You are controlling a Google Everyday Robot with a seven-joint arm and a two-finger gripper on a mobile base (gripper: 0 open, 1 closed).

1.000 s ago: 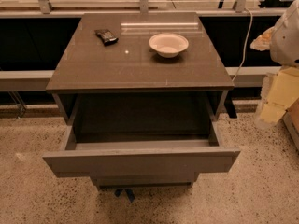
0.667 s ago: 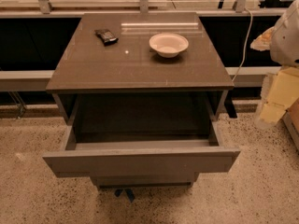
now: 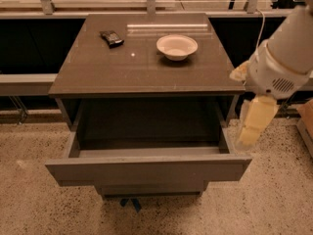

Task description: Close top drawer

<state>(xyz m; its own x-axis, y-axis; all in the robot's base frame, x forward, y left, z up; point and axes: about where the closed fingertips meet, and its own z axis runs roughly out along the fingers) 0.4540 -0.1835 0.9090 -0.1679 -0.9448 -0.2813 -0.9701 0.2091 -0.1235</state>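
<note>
Arm [image 3: 286, 58] enters from the upper right edge of the camera view. Its bulky white housing is angled down and to the left, with vent slots on the lower face. It sits at the right side of the cabinet [image 3: 142, 75], level with the cabinet's top slab and outside its right edge.

Gripper [image 3: 248, 135]: a pale cream piece hanging below the housing, pointing down and slightly left. The tip is just beside the right side wall of the top drawer [image 3: 146, 169], a little above the right end of the front panel. Contact with the drawer: cannot tell. Released or clenched: released, with the gripper wide open.

Top drawer: pulled well out toward the camera, with the dark box interior exposed under the slab. The flat, handleless front panel faces the camera and overhangs both sides of the narrower drawer fronts [image 3: 151, 187] below it.

On the slab:
- A white bowl [image 3: 177, 46] stands upright, right of centre toward the back.
- A small dark flat object [image 3: 112, 38] lies toward the back left, well apart from the bowl.

Speckled floor [image 3: 39, 204] surrounds the cabinet. A blue item [image 3: 131, 203] shows on the floor under the lowest front, partly hidden.
</note>
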